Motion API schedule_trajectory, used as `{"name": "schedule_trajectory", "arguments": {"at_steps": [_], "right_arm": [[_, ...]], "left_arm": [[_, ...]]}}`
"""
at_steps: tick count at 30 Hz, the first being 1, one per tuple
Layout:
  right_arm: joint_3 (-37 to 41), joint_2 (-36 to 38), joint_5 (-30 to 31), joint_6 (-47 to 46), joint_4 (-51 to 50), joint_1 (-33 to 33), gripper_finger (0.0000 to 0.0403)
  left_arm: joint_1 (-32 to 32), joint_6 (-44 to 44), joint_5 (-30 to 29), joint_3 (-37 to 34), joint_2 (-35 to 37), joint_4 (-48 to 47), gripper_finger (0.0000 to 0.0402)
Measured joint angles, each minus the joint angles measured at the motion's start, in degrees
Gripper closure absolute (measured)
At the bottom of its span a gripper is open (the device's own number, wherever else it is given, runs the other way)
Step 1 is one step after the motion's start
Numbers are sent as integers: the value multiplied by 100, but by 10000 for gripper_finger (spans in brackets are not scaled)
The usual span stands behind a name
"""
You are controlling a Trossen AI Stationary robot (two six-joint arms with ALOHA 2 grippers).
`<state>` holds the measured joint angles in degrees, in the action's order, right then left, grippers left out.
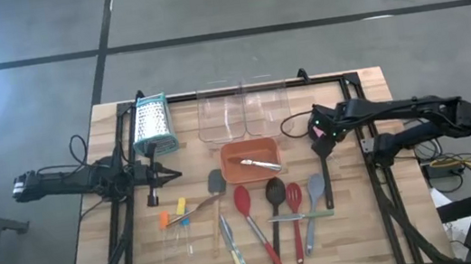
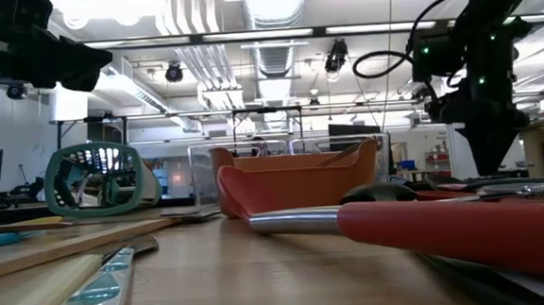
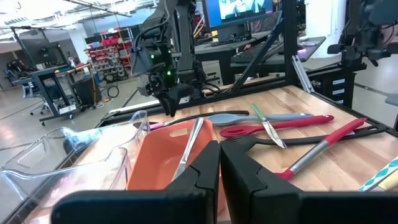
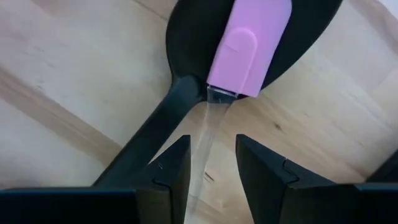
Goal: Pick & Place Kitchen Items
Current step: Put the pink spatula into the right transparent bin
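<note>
- The pink piece (image 4: pixel 252 43) shows best in the right wrist view. From above, the right gripper (image 1: pixel 319 144) partly covers it.
- The black spoon (image 4: pixel 180 93) is cut off at its bowl's far rim and along its handle.
- The pink piece is a smooth, flat, rounded tab lying on the matte spoon bowl. A thin clear stem (image 4: pixel 208 124) runs from it over the pale wood.
- The right gripper's fingers (image 4: pixel 177 165) stand apart, one on each side of that stem, with a gap on each side.
- The left gripper (image 1: pixel 171 174) has its fingers pressed together, holding nothing. It hangs left of the orange tray (image 1: pixel 232 173), with bare planks between them.
- The tray holds a slim metal tool (image 1: pixel 260 162).
- The other long-handled spoons and spatulas (image 1: pixel 272 205) lie side by side on the near half of the table.
- The right gripper sits right of the tray, near the table's right rail.
</note>
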<state>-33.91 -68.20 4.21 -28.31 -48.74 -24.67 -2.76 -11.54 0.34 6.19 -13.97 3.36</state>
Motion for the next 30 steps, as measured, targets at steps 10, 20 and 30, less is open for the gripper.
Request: {"name": "schedule_trajectory", "arguments": {"at_steps": [10,20,30], "right_arm": [[33,-758,-1,-36,468,-4,284],[-7,-1237,24,-94,552,-2,292],[37,-806,145,-290,607,-9,386]], "left_arm": [[0,-1,0,0,0,0,383],[0,-1,0,1,-1,0,383],[0,-1,0,-1,0,0,383]]}}
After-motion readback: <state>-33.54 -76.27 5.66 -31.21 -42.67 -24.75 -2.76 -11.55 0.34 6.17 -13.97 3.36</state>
